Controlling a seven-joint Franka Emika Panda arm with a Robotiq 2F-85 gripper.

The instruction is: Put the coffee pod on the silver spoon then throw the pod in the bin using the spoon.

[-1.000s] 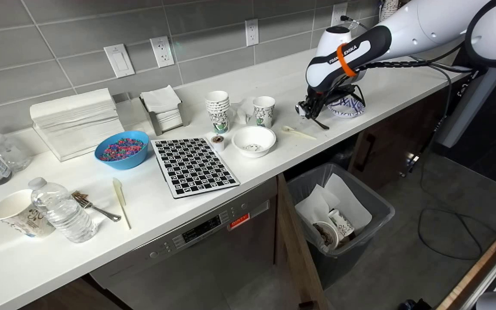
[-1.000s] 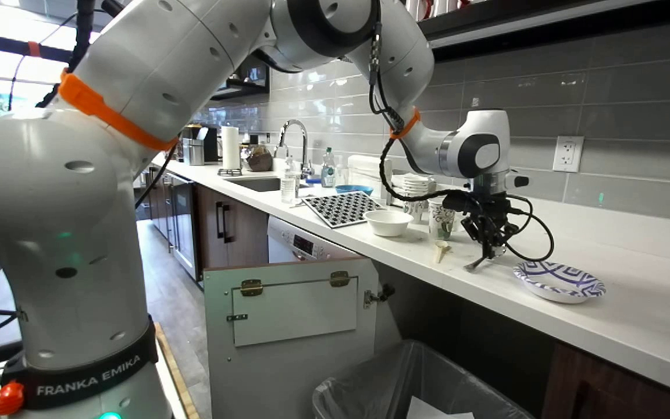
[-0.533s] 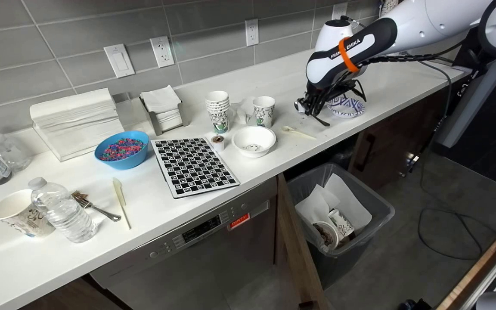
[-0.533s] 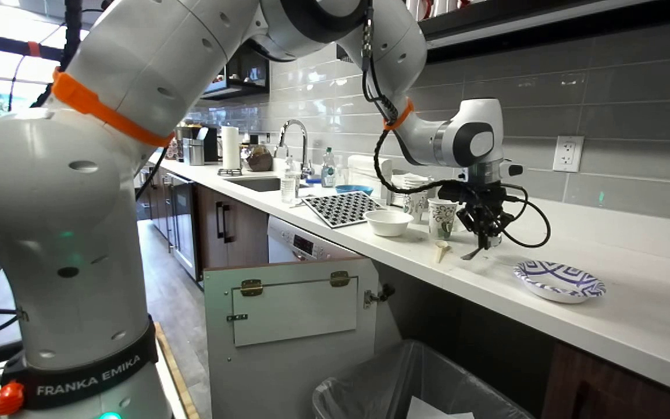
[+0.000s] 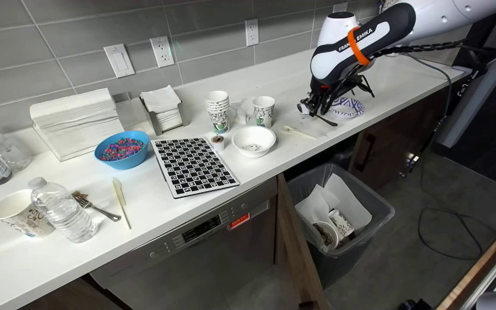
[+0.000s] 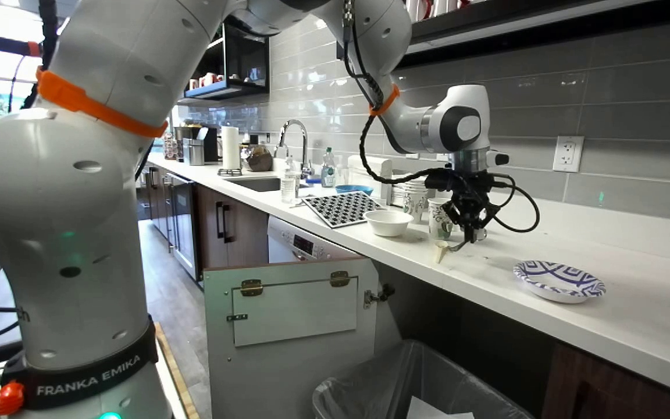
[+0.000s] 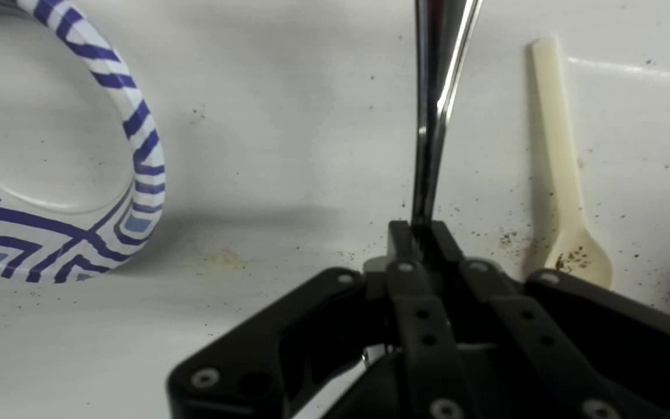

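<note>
My gripper [image 7: 422, 233] is shut on the silver spoon [image 7: 435, 110], whose shiny shaft runs out to the top of the wrist view and widens there. In both exterior views the spoon [image 5: 329, 122] slants down and out from the gripper [image 6: 471, 234], over the counter's front part. The coffee pod [image 5: 218, 143], small and white with a brown top, stands upright between the checkered board and the white bowl, well away from the gripper. The grey bin [image 5: 385, 211], lined with a plastic bag, stands open below the counter with paper and cups inside.
A pale plastic spoon [image 7: 565, 174] lies near the gripper. Beside it are a patterned bowl [image 6: 559, 281], a white bowl [image 5: 253, 141] and a paper cup [image 5: 263, 111]. The checkered board [image 5: 195, 167] lies past the pod. A cabinet door [image 6: 288, 337] hangs open near the bin.
My gripper has risen a little and shifted toward the counter's front edge, carrying the spoon. The pod, bowls and bin have stayed where they were.
</note>
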